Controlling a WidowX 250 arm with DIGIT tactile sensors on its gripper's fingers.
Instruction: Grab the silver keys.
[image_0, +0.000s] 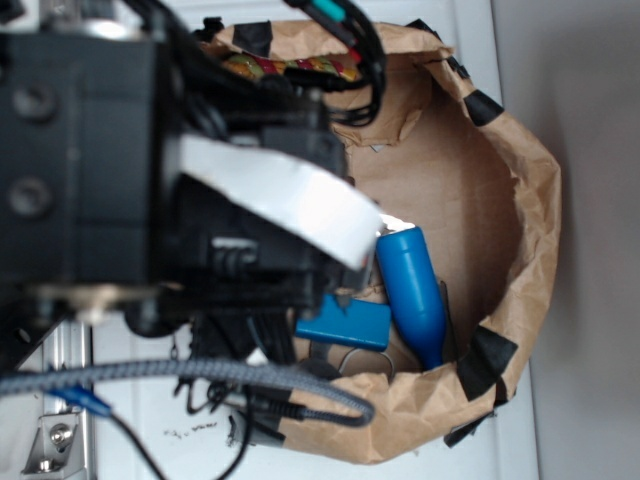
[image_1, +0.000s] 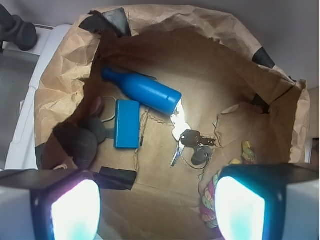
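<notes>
Keys (image_1: 190, 142) are seen lying on the paper-lined floor beside the blue bottle (image_1: 144, 91); the gripper (image_1: 157, 210) is held spread and empty above them, presumably for a descent.

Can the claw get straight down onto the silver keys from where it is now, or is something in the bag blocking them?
Probably yes. In the wrist view the silver keys lie uncovered on the bag floor, ahead of the open claw, nothing lying over them. The blue bottle ends right beside them, so a wide closing could catch it.
</notes>
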